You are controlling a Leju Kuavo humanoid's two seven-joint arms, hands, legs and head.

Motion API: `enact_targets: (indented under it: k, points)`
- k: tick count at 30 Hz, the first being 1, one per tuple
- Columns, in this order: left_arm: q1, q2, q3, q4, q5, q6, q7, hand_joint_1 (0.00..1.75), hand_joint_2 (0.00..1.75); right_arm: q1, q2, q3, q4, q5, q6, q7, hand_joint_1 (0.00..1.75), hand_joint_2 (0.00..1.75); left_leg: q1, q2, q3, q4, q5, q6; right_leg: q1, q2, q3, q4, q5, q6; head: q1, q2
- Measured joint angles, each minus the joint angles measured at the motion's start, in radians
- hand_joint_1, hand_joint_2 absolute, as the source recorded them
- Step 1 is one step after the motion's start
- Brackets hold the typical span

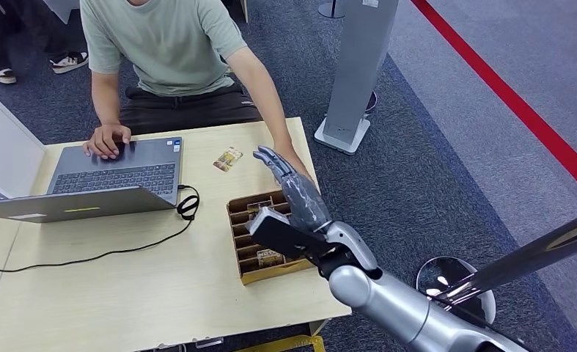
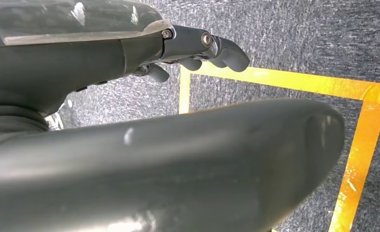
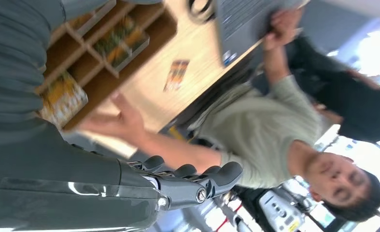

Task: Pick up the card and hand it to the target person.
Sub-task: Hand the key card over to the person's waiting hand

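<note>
From my head camera I see my right hand (image 1: 289, 180) stretched out over the far right corner of the table (image 1: 124, 293), fingers extended and apart, holding nothing; my right wrist camera adds the person's open palm (image 3: 118, 121) just beyond my fingertips (image 3: 226, 174), at the table's edge beside the wooden divider box (image 1: 270, 242). The card (image 1: 227, 158) lies flat on the tabletop, apart from my hand, between the laptop (image 1: 116, 172) and the person's forearm; the wrist camera shows it (image 3: 176, 75) past the box. More cards sit in the box's compartments. My left hand (image 2: 202, 48) hangs over grey carpet with yellow tape lines (image 2: 274, 79), fingers loosely bent and empty. There is bare tabletop around the card, and the box sits near the table's right edge. The person's other hand (image 1: 108, 139) rests on the laptop
</note>
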Motion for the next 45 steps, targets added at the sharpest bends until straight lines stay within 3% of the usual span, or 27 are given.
enact_targets:
  k: [4,9,13,21,45]
  points:
    - [0.000,0.000,0.000,0.000,0.000,0.002,0.006,0.00,0.00,0.189,-0.023,-0.070,-0.107,-0.157,-0.018,-0.180,0.00,1.75,0.000,0.000,0.000,0.000,0.000,0.000,0.000,0.000,0.000,0.000,0.000,0.000,0.000,0.000]
    - [-0.001,0.000,0.001,0.000,0.001,0.010,0.010,0.00,0.00,0.336,-0.032,-0.130,-0.144,-0.260,-0.011,-0.265,0.00,1.75,0.000,0.000,0.000,0.000,0.000,0.000,0.000,0.000,0.001,0.000,0.000,0.000,-0.001,0.000]
    - [-0.002,0.000,0.002,0.000,0.005,0.021,0.004,0.00,1.75,0.396,-0.031,-0.152,-0.134,-0.338,0.009,-0.309,0.00,1.75,0.000,0.000,0.000,0.000,0.000,0.000,0.000,0.000,0.001,0.000,0.000,0.000,-0.001,0.000]
    - [-0.006,0.000,0.010,0.000,0.010,0.033,-0.002,0.00,1.75,0.408,-0.004,-0.156,-0.028,-0.410,0.062,-0.389,0.00,1.75,0.000,0.001,0.000,0.000,0.000,0.000,0.000,0.000,0.001,0.000,0.000,0.000,-0.001,0.000]
    - [-0.007,0.000,0.029,0.000,0.049,0.049,-0.002,0.00,1.75,0.408,0.018,-0.179,0.049,-0.410,0.062,-0.372,0.00,1.75,0.000,0.001,0.000,0.000,0.000,0.000,0.000,0.000,0.001,0.000,0.000,0.000,-0.001,0.000]
